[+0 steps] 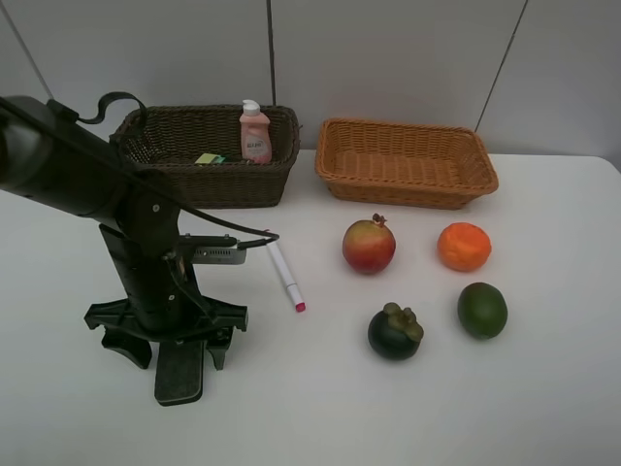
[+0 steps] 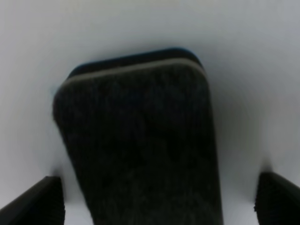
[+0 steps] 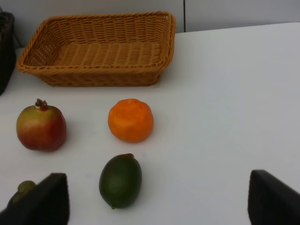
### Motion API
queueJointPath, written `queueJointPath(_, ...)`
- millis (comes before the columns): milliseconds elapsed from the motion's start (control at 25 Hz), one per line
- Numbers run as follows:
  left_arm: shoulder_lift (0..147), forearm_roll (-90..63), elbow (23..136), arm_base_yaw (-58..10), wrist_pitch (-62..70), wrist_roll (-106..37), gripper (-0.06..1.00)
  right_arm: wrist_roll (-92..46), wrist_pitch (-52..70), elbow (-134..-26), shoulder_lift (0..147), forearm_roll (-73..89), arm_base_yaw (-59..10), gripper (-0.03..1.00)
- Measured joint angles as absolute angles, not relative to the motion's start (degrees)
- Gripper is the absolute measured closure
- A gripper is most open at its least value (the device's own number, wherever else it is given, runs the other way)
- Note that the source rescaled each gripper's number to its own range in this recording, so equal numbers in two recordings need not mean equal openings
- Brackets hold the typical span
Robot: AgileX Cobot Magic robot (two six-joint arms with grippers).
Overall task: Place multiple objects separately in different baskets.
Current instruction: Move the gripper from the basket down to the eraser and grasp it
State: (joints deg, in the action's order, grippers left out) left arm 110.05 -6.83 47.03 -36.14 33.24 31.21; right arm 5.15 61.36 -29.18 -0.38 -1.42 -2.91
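Note:
My left gripper (image 1: 175, 348) (image 2: 154, 206) is open and low over the table, its fingers on either side of the black eraser block (image 1: 179, 374) (image 2: 140, 150). The white marker (image 1: 286, 277) lies to its right. The pink bottle (image 1: 255, 133) stands in the dark brown basket (image 1: 209, 189) beside a yellow-green patch (image 1: 209, 158); the dark green bottle is not clearly visible. The pomegranate (image 1: 369, 246) (image 3: 41, 127), orange (image 1: 464, 246) (image 3: 130, 119), lime (image 1: 482, 310) (image 3: 120, 180) and mangosteen (image 1: 394, 331) (image 3: 21, 190) sit on the table. My right gripper (image 3: 157, 199) is open and empty, high above the table.
The light orange-tan basket (image 1: 408, 194) (image 3: 93, 77) stands at the back right with nothing in it. The left arm (image 1: 87, 180) reaches over the table's left side. A corner of the dark basket (image 3: 4, 47) shows in the right wrist view.

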Motion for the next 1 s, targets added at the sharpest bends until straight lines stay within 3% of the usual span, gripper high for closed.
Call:
queueJointPath(320, 110.8, -7.5, 47.6, -36.1, 33.1, 31.1, -0.02, 5.1, 61.4, -29.2, -0.4, -1.4, -2.9, 0.36)
queueJointPath(400, 110.8, -7.5, 47.6, -36.1, 33.1, 31.1, 0.12, 5.1, 61.4, -29.2, -0.4, -1.4, -2.9, 0.36)
queueJointPath(480, 110.8, -7.6, 47.7, -36.1, 33.2, 31.2, 0.42, 5.1, 61.4, -29.2, -0.4, -1.4, -2.9, 0.36)
queueJointPath(840, 109.9, -7.4, 49.6, -36.1, 38.4, 28.7, 0.41, 5.1, 61.4, -29.2, -0.4, -1.4, -2.9, 0.36)
queueJointPath(1000, 104.0, -7.4, 58.2, -35.5, 46.3, 25.4, 0.41, 5.1, 61.4, -29.2, -0.4, -1.4, -2.9, 0.36)
